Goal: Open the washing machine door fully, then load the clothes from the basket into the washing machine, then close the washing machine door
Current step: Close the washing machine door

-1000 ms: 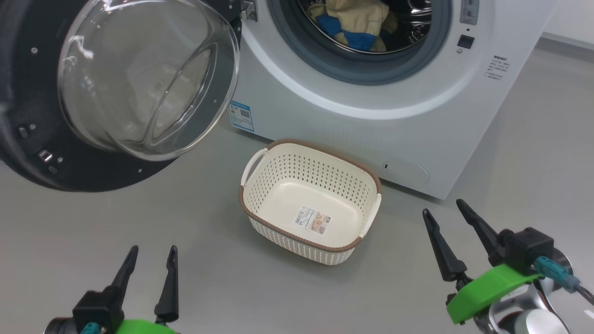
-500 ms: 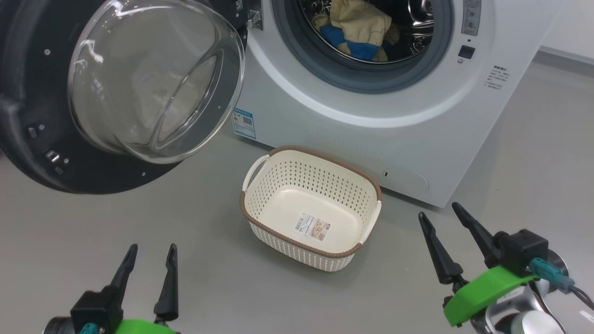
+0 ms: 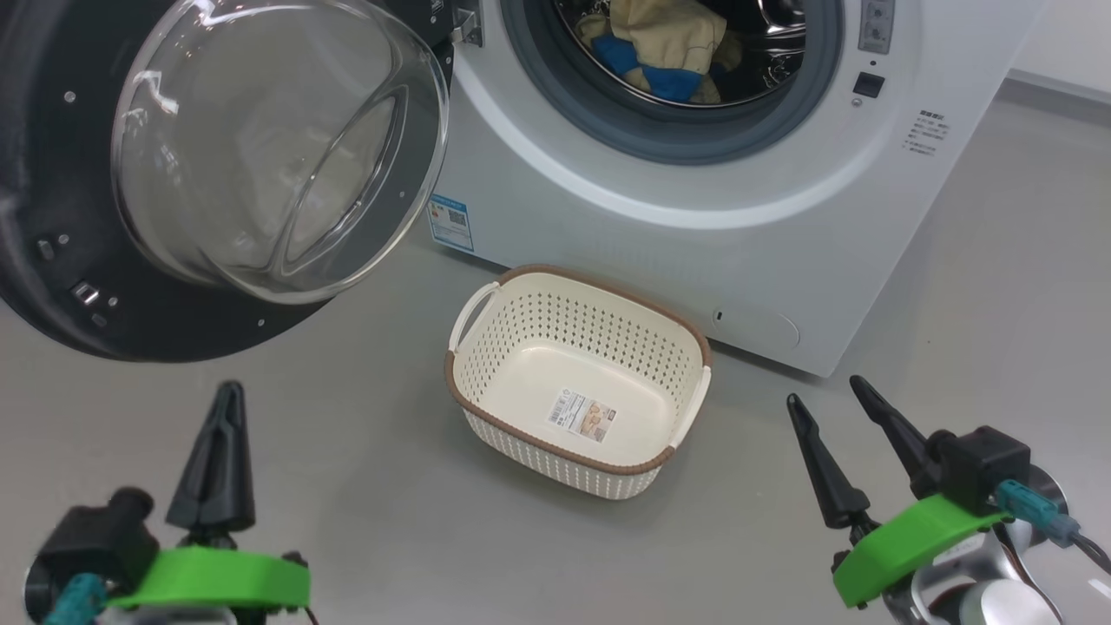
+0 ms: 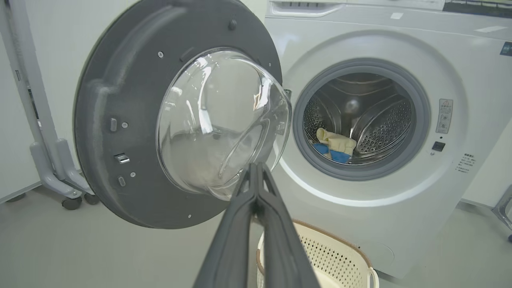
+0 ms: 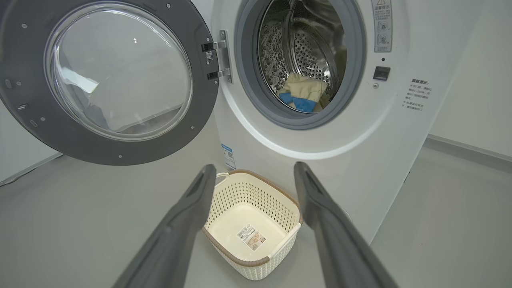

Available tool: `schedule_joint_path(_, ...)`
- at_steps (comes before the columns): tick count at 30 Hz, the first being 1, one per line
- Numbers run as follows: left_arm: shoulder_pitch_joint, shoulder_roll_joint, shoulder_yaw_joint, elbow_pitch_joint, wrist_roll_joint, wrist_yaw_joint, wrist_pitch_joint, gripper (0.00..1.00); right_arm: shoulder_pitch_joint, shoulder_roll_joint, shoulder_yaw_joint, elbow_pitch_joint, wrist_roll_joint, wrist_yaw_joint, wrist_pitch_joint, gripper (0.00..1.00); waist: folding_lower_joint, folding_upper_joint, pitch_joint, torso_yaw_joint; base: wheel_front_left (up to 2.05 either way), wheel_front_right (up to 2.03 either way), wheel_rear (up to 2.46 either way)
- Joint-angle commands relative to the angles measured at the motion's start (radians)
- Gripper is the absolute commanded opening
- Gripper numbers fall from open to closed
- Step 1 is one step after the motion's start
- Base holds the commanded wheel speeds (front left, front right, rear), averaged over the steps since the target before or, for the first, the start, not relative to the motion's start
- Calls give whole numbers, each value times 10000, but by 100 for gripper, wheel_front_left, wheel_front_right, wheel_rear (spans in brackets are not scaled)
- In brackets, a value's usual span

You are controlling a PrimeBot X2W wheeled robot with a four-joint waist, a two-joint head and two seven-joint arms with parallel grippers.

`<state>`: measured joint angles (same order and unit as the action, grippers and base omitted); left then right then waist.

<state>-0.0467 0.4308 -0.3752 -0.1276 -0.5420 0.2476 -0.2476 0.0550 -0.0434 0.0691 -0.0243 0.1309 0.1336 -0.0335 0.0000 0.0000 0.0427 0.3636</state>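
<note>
Clothes (image 3: 664,43) loaded, closing looks next: my left claw (image 3: 227,399) has just pinched shut on nothing, my right claw (image 3: 823,391) stays spread. Past them, the basket (image 3: 564,330) sits empty, the door (image 3: 260,156) hangs wide open, the bundle lies inside the washer (image 3: 608,208).

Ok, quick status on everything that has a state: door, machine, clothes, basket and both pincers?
washing machine door: swung wide open, nothing touching it
washing machine: drum mouth uncovered
clothes: bunched inside the drum
basket: upright on the floor before the machine, empty
left pincer: shut, holding nothing
right pincer: open, holding nothing
</note>
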Motion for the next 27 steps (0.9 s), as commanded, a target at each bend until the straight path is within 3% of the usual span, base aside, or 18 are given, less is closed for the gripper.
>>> schedule_joint_path(1,-637,141,564,-386,-120,708,-126,0,-402,-68,154,-399,-41,-29,23,100,0,0,19,-4,0,0,0)
schedule_joint_path(11,-1879,381,3159,-164,-1954,-1437,-139,0,-497,-68,83,-547,-121,-29,117,100,0,0,225,-59,0,0,0)
schedule_joint_path(18,-3494,1258,4549,1544,-3632,-2991,-52,0,-559,-68,115,-648,-201,-29,221,100,0,0,417,-252,0,0,0)
schedule_joint_path(27,-5725,2466,5405,4587,-5982,-3741,903,0,-747,-68,134,-1007,-470,-29,575,100,0,0,1058,-795,0,0,0)
